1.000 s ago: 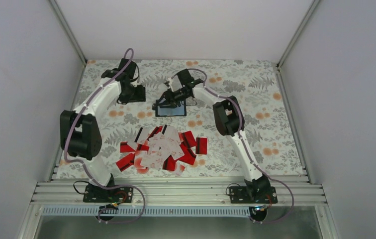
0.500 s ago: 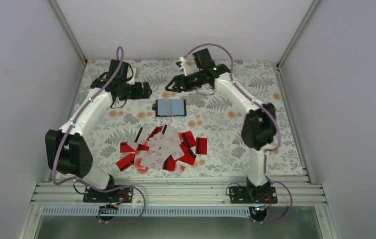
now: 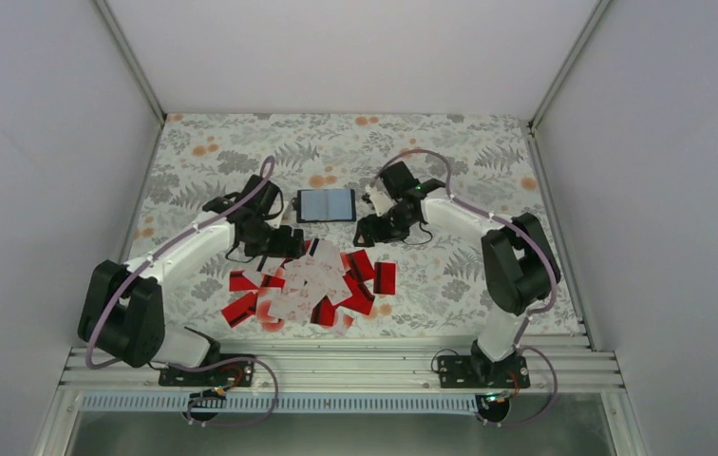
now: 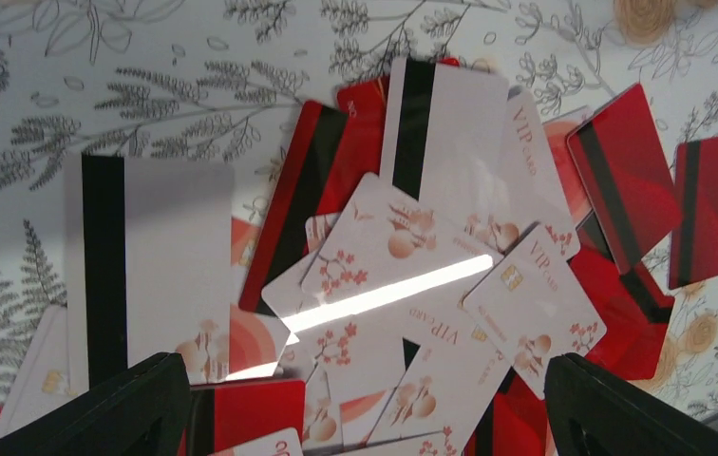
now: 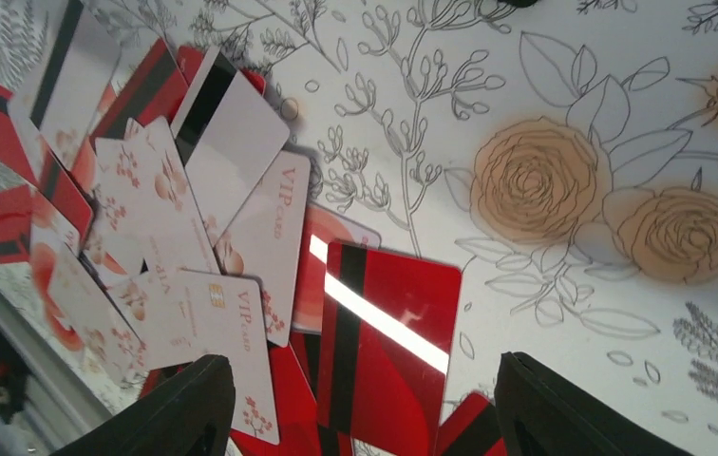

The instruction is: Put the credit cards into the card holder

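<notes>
Both arms pulled in from far side. Left gripper and right gripper now hover over cards, jaws spread, empty. Holder lies open just beyond. Likely card pick next.

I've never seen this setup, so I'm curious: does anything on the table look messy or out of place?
Yes: the credit cards lie in a jumbled heap, overlapping at all angles, some stripe side up. One red card sits slightly apart on the right. The card holder lies open and flat beyond them. Nothing looks damaged.
</notes>
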Motion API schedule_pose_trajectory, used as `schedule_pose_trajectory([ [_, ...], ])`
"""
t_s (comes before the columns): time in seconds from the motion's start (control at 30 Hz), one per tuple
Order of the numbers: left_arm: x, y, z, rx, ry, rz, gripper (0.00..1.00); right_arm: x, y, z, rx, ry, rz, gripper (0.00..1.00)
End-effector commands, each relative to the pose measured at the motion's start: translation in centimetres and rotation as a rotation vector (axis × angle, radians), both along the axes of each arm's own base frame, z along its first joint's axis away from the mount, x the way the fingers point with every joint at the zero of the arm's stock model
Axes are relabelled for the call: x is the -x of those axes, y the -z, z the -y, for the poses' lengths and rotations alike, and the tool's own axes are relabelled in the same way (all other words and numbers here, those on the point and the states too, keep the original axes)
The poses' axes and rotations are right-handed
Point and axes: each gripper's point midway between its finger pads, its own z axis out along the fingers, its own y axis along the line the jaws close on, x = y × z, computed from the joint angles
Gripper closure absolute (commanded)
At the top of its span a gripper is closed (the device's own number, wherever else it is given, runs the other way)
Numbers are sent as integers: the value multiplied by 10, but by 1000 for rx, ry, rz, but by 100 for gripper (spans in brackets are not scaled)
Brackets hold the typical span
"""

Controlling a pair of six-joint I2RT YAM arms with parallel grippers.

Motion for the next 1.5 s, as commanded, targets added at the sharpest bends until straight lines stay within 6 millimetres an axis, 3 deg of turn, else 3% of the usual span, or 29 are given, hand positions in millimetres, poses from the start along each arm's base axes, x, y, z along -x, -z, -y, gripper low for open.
schedule_pose_trajectory([
  [0.0, 6, -9, -4, -5, -27, 39, 6, 8, -20, -8, 59, -30, 157, 28],
  [0.1, 8, -16, -12, -30, -45, 65, 0, 22, -15, -17, 124, -68, 187, 26],
  [0.4, 29, -37, -35, -58, -78, 150, 0, 71, 10, -58, 293, -170, 230, 21],
  [0.57, 38, -46, -39, -40, -77, 186, 0, 87, 27, -75, 347, -172, 217, 18],
  [0.8, 38, -51, -40, -38, -73, 206, 0, 93, 55, -79, 430, -136, 183, 16],
  [0.93, 37, -51, -39, -38, -70, 210, 0, 93, 68, -71, 477, -108, 170, 21],
  [1.13, 36, -50, -39, -41, -68, 210, 0, 100, 89, -61, 568, -120, 172, 39],
  [1.27, 35, -49, -39, -42, -66, 208, 0, 110, 105, -60, 616, -146, 161, 39],
  [1.4, 35, -48, -38, -43, -66, 205, 0, 115, 110, -63, 611, -149, 149, 54],
  [1.47, 35, -48, -38, -43, -66, 204, 0, 114, 108, -65, 602, -142, 155, 56],
])
